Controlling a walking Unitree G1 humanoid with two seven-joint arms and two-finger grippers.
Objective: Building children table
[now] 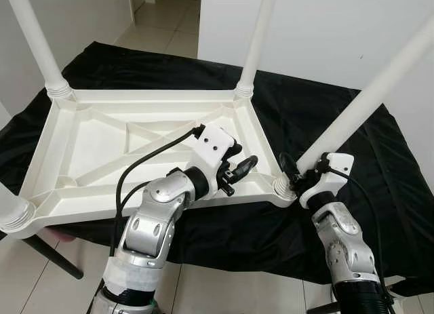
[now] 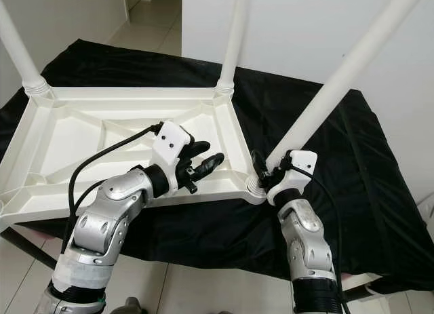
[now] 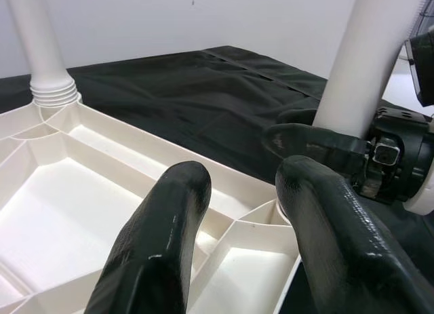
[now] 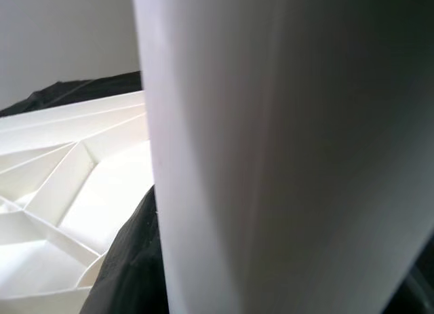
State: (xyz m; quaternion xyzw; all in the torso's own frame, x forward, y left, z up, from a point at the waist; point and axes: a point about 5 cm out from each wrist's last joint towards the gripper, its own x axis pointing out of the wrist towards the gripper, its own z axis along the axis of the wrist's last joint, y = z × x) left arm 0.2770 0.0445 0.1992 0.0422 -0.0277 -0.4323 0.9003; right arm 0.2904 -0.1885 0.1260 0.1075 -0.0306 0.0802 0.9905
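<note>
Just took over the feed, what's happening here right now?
A white plastic children's table lies upside down on a black cloth, with legs standing in its corners. The right gripper is closed around the near right leg just above its socket; that leg leans outward. The left gripper hovers open over the table's near right edge, beside that corner.

I lose the tops of all the table legs [image 1: 369, 97] past the frame. The right gripper [image 1: 293, 170] seems closed around the near leg, but that leg [image 4: 285, 151] blocks its wrist camera, blurred.
</note>
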